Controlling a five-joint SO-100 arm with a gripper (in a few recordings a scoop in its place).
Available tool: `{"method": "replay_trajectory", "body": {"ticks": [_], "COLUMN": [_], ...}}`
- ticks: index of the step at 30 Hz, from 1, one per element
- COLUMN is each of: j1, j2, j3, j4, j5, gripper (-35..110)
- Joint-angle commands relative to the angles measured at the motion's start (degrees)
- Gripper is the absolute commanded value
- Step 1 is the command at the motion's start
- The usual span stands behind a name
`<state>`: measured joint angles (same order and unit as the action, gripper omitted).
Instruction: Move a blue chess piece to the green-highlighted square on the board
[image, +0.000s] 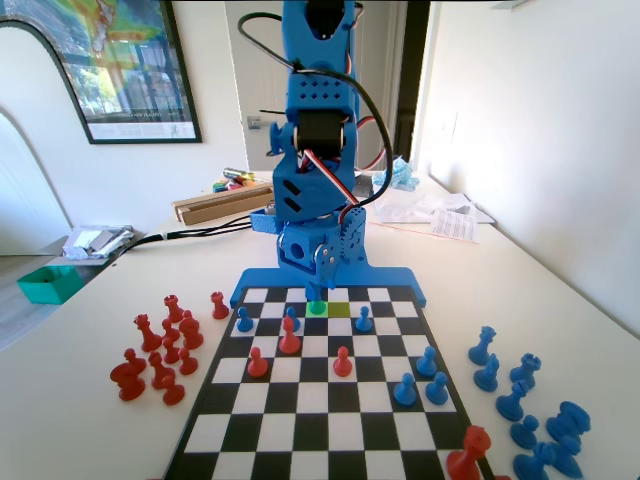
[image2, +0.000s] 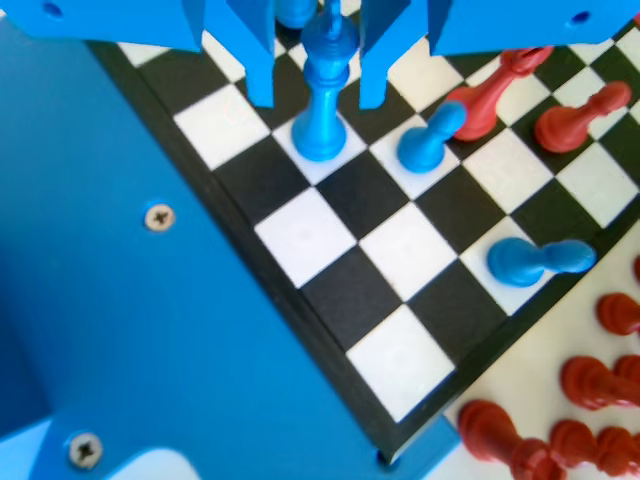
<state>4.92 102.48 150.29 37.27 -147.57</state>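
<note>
The tall slim blue chess piece (image2: 322, 100) stands upright on a white square near the board's edge in the wrist view. My gripper (image2: 316, 100) is open, one jaw on each side of the piece with a small gap to it. In the fixed view the gripper (image: 317, 290) hangs low over the green-highlighted square (image: 317, 308) in the second row from the far edge of the board (image: 310, 430); the arm's own bulk mostly hides the piece there.
An olive-yellow square (image: 339, 308) adjoins the green one on the right. Blue pawns (image: 245, 319) (image: 364, 319) and a red piece (image: 289, 335) stand close by. Red pieces (image: 160, 350) lie off the board's left, blue ones (image: 530, 400) off its right.
</note>
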Motion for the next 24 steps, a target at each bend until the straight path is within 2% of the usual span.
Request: {"method": "replay_trajectory", "body": {"ticks": [1, 9, 16, 24], "j1": [1.1, 1.1, 2.4, -0.2], "j2": [1.1, 5.3, 12.0, 19.3], "j3": [-4.4, -20.1, -33.1, -49.6], "j4": [6.4, 30.0, 46.7, 61.3], "j5": [-0.9, -0.4, 0.3, 13.7], "gripper": [15, 15, 11, 8]}}
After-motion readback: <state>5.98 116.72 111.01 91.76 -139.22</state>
